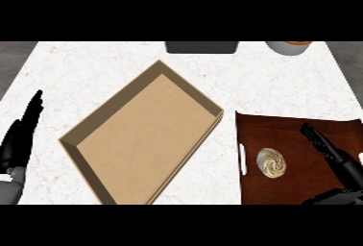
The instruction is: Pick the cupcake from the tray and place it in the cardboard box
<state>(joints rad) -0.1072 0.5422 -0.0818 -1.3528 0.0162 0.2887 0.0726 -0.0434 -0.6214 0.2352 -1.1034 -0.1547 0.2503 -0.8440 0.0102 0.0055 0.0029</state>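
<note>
A cupcake (272, 162) with swirled cream frosting stands on the dark wooden tray (284, 132) at the right. My right hand (334, 161) hovers over the tray just right of the cupcake, fingers straight and pointing up-left, thumb low near the tray's front edge; it is open and apart from the cupcake. The shallow cardboard box (145, 132) lies turned at an angle in the middle of the counter, nothing inside. My left hand (20, 139) rests open at the far left edge, fingers up.
A dark grey object (200, 46) sits at the counter's back edge. A white bowl with something orange in it (289, 47) shows at the back right. White marble counter (269, 86) lies between box and tray.
</note>
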